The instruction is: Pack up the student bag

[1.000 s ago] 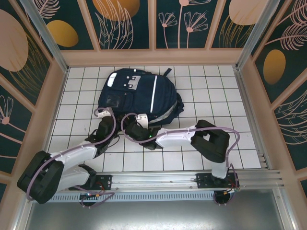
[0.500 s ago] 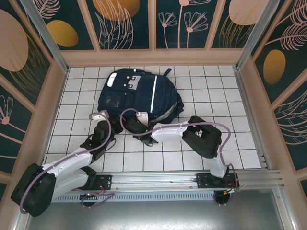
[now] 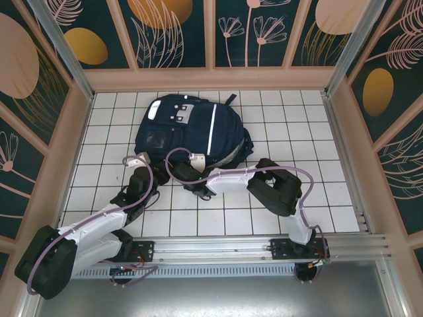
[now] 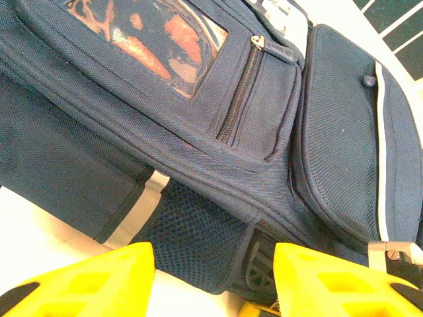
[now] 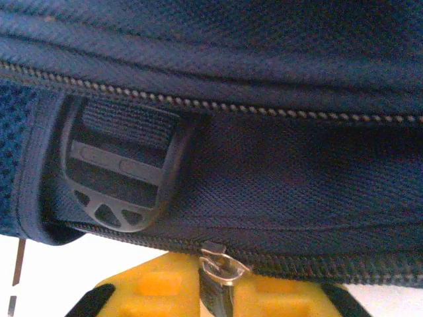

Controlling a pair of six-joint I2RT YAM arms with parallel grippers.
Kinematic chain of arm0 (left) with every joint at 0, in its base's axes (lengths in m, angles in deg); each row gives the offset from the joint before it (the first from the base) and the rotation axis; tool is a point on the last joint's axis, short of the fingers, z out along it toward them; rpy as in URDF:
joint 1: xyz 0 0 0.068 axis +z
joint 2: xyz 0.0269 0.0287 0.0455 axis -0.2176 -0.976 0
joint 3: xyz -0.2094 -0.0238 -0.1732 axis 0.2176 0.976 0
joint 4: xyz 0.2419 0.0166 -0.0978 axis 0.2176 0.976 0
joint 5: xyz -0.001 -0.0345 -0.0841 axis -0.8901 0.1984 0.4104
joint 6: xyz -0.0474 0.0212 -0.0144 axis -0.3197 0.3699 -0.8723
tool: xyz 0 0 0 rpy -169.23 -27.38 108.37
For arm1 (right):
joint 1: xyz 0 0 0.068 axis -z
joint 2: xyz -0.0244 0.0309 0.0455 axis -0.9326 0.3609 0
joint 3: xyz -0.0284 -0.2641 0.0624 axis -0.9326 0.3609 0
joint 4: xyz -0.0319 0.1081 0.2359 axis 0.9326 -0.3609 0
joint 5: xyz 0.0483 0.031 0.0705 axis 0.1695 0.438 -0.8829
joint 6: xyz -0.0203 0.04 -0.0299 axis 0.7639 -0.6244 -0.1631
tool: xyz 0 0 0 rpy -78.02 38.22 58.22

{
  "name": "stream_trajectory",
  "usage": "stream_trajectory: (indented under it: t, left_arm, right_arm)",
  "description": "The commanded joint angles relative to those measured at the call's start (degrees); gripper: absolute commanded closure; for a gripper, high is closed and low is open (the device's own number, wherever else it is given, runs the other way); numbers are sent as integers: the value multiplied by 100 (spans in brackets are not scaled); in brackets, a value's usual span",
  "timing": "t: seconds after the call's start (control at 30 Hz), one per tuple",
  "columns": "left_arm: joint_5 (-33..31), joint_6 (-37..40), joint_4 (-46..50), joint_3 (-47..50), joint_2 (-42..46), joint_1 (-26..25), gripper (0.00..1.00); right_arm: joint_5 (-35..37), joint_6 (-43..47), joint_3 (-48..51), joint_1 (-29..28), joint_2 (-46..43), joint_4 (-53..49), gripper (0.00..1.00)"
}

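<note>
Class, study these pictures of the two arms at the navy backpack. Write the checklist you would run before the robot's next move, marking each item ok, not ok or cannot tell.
1. Student bag lies flat on the table, front up: ok.
2. Right gripper shut on the zipper pull: ok.
3. Zipper opened for packing: not ok; it looks closed on both sides of the pull.
4. Buckle off the zipper line: ok; it sits just above it.
5. Left gripper bracing the bag: not ok; it is open and holds nothing, with the mesh side pocket ahead of it.
</note>
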Motion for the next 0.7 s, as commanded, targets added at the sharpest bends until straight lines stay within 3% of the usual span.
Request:
stream_trajectory:
  t: [0.0, 0.13, 0.3, 0.47, 0.67]
  left_arm:
    - [-1, 111, -131, 78, -94, -4, 48]
    - [252, 23, -390, 68, -361, -10, 45]
    - [656, -268, -969, 29, -1066, -6, 44]
    - [973, -563, -1654, -216, -2172, -15, 34]
    - [845, -900, -1925, -454, -2869, -16, 31]
  right_arm:
    - [165, -114, 151, 3, -149, -97, 92]
    - [241, -44, 254, -88, -297, -44, 100]
    - [283, 101, 452, -173, -464, 180, 100]
    - [60, 348, 753, -173, -648, 671, 100]
    - [-425, 648, 1125, -140, -870, 1339, 100]
